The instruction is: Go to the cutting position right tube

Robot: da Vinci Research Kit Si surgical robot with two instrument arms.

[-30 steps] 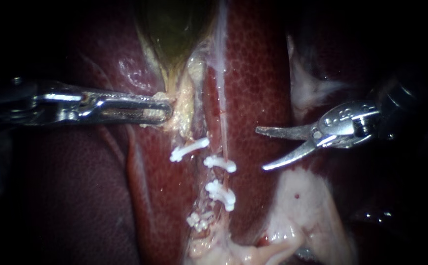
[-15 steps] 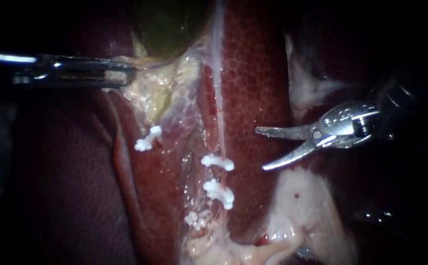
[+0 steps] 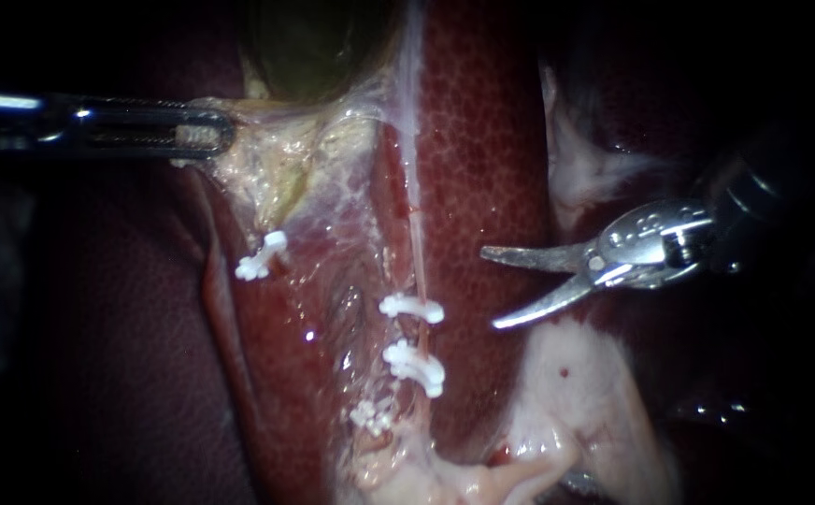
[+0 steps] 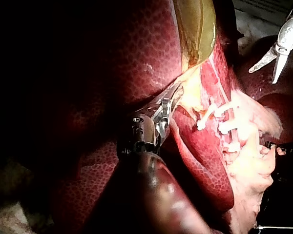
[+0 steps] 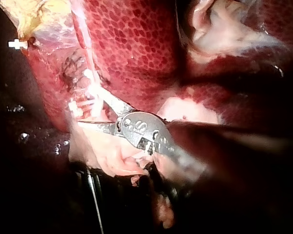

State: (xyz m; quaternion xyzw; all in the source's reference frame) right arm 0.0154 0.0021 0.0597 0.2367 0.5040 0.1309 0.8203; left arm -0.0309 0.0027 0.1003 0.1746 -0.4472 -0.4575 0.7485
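Right instrument (image 3: 492,288): blades wide open, empty, near right tube (image 3: 418,262). Left instrument (image 3: 204,133) clamps tissue (image 3: 267,164). Risk: a blade tip nicks liver (image 3: 482,140) or snags clip (image 3: 411,308).

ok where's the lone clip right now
Endoscope view: the lone clip sits left of centre, below the left instrument, up-left of the two stacked clips.

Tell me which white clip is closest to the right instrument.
The upper clip of the two stacked on the thin tube, level with the right instrument. The clip below sits lower, and the lone clip lies far across.
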